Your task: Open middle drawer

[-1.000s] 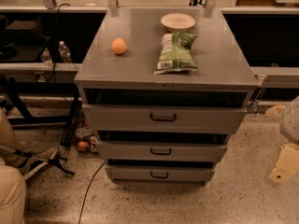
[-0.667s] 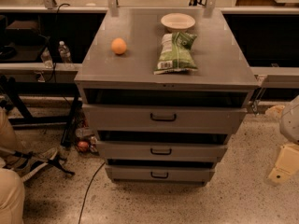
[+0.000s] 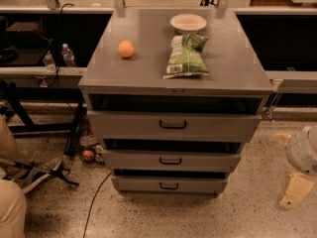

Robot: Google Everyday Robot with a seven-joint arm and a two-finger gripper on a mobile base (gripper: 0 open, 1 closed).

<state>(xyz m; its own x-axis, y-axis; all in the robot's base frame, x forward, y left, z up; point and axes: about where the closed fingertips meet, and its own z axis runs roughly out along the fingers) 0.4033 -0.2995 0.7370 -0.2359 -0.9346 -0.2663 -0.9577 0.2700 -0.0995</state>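
Observation:
The grey cabinet point(image 3: 148, 66) has three drawer fronts, all slightly ajar with a dark gap above each. The middle drawer point(image 3: 129, 160) is the middle-sized front, with a small black pull handle point(image 3: 170, 160). The taller top drawer point(image 3: 124, 125) sits above it and the shortest drawer point(image 3: 133, 185) below. My gripper point(image 3: 287, 167) is low at the right edge, to the right of the cabinet and apart from it. Its cream fingers point(image 3: 295, 191) stand apart and hold nothing.
On the cabinet top lie an orange point(image 3: 126, 48), a green snack bag point(image 3: 185, 56) and a white bowl point(image 3: 188, 22). A black stand leg point(image 3: 59, 172), a cable point(image 3: 94, 202) and a person's leg point(image 3: 10, 212) are on the floor at the left. Two water bottles point(image 3: 68, 55) stand on a shelf behind.

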